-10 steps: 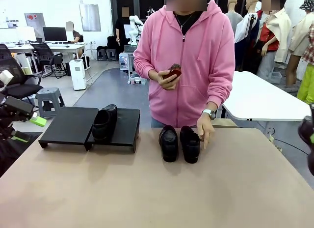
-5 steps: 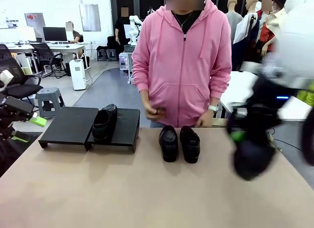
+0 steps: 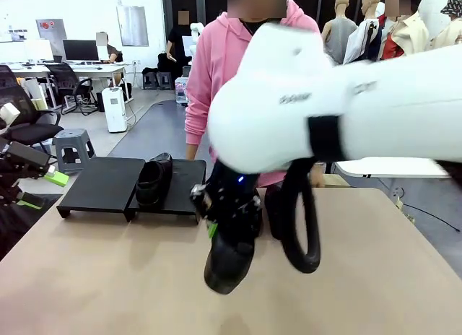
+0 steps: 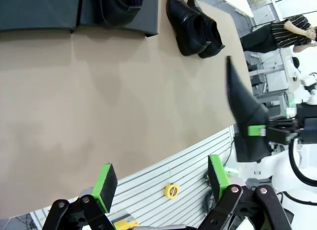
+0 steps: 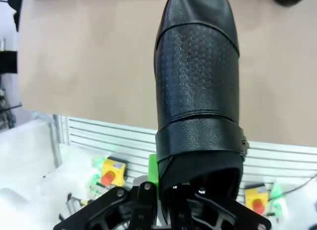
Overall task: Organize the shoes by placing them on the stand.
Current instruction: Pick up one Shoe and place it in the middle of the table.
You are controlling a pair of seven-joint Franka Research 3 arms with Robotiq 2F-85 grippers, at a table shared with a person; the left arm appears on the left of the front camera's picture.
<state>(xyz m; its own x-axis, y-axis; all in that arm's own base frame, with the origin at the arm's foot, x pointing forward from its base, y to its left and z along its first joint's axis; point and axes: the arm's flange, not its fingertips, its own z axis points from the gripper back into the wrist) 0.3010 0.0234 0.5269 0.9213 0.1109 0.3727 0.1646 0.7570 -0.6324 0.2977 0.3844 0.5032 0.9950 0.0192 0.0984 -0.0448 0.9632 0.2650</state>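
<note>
Quick count for you: four shoes, two platforms. You've got one shoe (image 5: pixel 198 91) clamped at its heel end in the right hand (image 3: pixel 222 218), hanging above the near middle of the bench (image 3: pixel 108 277). Its long axis is steep, toe down and tipped toward the person's side. Then there are two more shoes (image 4: pixel 194 27) sitting on the bench side by side, touching, long axes parallel, in front of the person (image 3: pixel 216 75) in pink. The fourth shoe (image 3: pixel 151 180) is on the stand (image 3: pixel 101 183), on the right one of its two platforms, close to the seam, long axis running from the robot's side toward the person's. Your left hand (image 4: pixel 161 180) is spread wide with nothing between its fingers, off by the bench's left edge.
</note>
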